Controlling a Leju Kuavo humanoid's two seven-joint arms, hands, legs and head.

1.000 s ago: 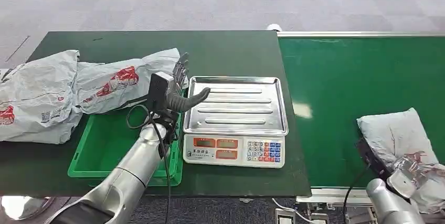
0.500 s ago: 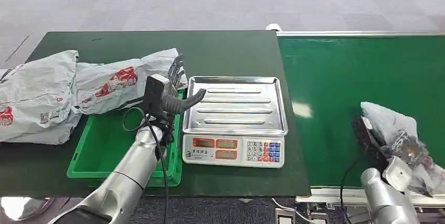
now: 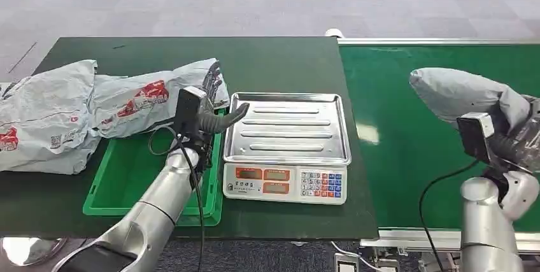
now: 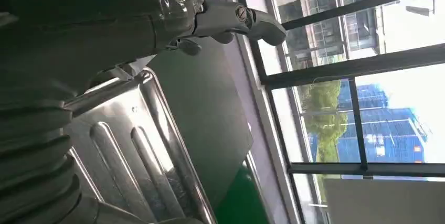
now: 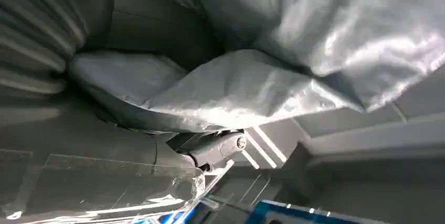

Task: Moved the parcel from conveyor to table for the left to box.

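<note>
Risk sits with the right hand [image 3: 519,141], which grips the grey parcel [image 3: 461,93] around its middle, lifted above the green conveyor [image 3: 407,132]. The soft bag could slide loose and fall short of the table [image 3: 280,62]. Further off, the left hand [image 3: 213,109] hangs open, thumb over the scale [image 3: 286,148], beside the green box [image 3: 124,179].

grey parcel [image 3: 460,92] – green conveyor [image 3: 395,106]
</note>
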